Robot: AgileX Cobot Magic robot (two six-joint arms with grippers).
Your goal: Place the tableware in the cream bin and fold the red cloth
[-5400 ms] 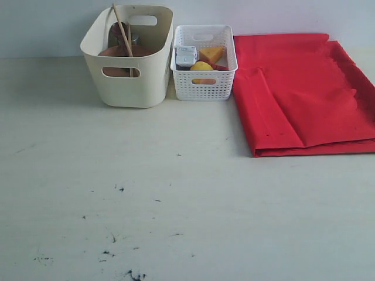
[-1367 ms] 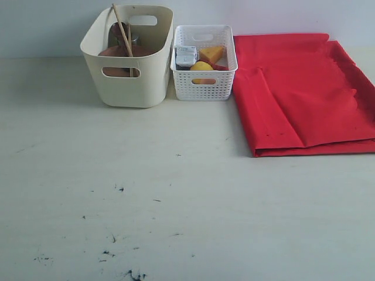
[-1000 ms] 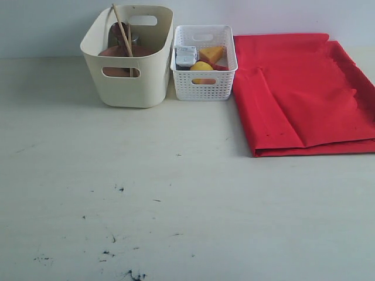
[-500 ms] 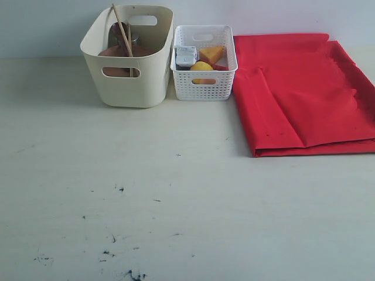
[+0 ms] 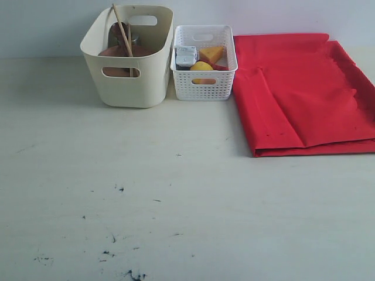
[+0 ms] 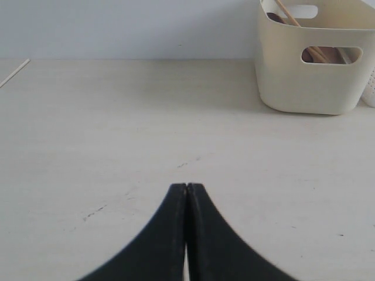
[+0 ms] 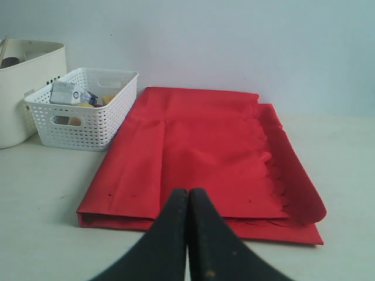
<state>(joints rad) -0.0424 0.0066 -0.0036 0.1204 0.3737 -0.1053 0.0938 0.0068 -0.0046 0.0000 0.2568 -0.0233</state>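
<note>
Up close, the left gripper [image 6: 186, 188] had its black jaws pressed tip to tip with nothing between them, poised low over the bare pale table [image 5: 176, 193], which carried a few dark scuffs near its front edge. The right gripper [image 7: 188, 192] was closed the same way and gripped nothing. Just beyond its tips lay the red cloth [image 7: 199, 152], folded flat in several layers, with its thick folded edge facing the gripper and a scalloped edge running along one side. In the exterior view the cloth filled the right rear of the table. The cream bin [image 6: 304, 82] stood well ahead of the left gripper, upright, at the table's far side near the wall [image 5: 263, 14]. Inside it the wooden chopsticks [image 5: 121, 29] leaned up past the rim, and a brown wooden plate [image 5: 120, 52] showed behind them and through the handle cutout. A darker piece sat behind the plate, possibly a spoon or cup, but it was too hidden to name. Between the bin and the cloth, just beside both, stood the white lattice basket [image 5: 204, 88], which held a milk carton [image 5: 186, 55], cheese [image 5: 211, 54] and a lemon [image 5: 201, 66].
</note>
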